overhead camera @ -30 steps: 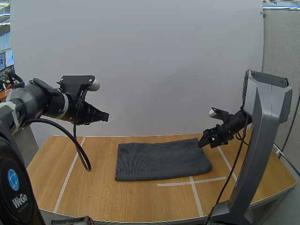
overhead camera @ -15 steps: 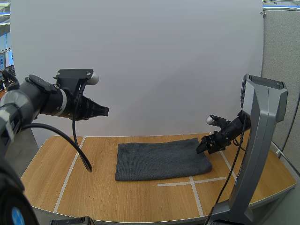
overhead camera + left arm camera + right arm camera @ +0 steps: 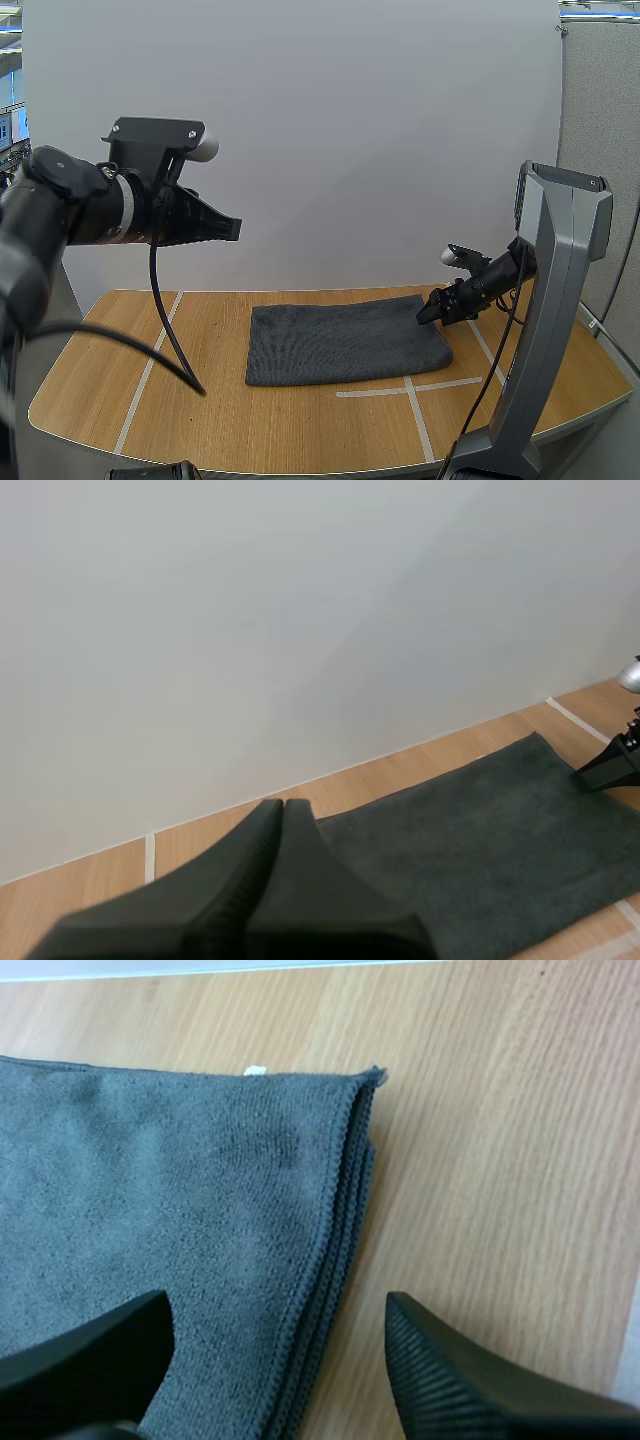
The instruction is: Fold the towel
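Towel (image 3: 345, 340), dark grey and folded in layers, lies flat on the wooden surface (image 3: 200, 400). Right hand (image 3: 426, 312) hangs released, fingers spread astride the towel's stacked right edge near its far corner. Left hand (image 3: 232, 228) is clenched on nothing, high above the surface's left side.

A wooden surface (image 3: 300, 420) crossed by white tape lines (image 3: 380, 390) spans the lower frame, a white panel (image 3: 300, 120) rising behind and the robot's grey right arm at right.

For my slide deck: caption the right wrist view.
Open right gripper straddles the layered edge of the grey towel on the wooden table.
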Action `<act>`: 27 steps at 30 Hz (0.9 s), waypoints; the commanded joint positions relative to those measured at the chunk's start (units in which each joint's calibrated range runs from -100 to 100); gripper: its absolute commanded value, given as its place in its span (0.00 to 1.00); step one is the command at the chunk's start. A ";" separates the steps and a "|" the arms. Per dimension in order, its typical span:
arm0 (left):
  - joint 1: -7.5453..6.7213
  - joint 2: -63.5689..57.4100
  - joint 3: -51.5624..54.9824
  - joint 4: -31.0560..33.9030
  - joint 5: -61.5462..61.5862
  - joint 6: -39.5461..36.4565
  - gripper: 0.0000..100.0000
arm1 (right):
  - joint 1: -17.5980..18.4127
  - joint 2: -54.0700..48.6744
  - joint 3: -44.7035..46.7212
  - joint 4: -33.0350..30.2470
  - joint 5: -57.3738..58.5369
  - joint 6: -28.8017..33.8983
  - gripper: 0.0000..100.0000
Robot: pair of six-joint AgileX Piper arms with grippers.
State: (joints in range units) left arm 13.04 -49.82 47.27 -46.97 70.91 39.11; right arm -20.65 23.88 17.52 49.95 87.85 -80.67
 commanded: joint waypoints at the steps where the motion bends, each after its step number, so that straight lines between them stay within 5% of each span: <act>1: 0.11 -11.93 0.03 8.18 6.52 -8.40 0.00 | -0.02 0.85 0.18 -0.12 -0.43 -1.70 1.00; 4: 0.11 -14.74 0.03 8.89 7.06 -9.01 0.00 | -0.02 0.85 0.18 0.11 0.99 -2.42 0.93; 8: 0.11 -16.32 0.03 9.42 12.58 -10.54 0.00 | -0.02 0.85 0.18 1.04 3.25 -3.01 0.69; 16: -0.21 -16.36 0.03 9.53 11.66 -11.76 0.00 | -0.02 0.85 0.18 3.16 3.25 -3.14 0.62; 22: -3.00 -16.36 0.63 13.75 11.52 -14.72 0.00 | 0.06 0.85 0.18 4.52 3.34 -3.14 0.21; 27: -4.20 -17.57 0.63 17.77 7.76 -18.00 0.00 | 0.60 0.85 0.80 4.30 5.71 -2.86 0.10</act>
State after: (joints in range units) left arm 10.78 -65.81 47.40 -35.17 83.21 26.19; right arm -20.65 25.04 17.52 53.53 89.73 -83.23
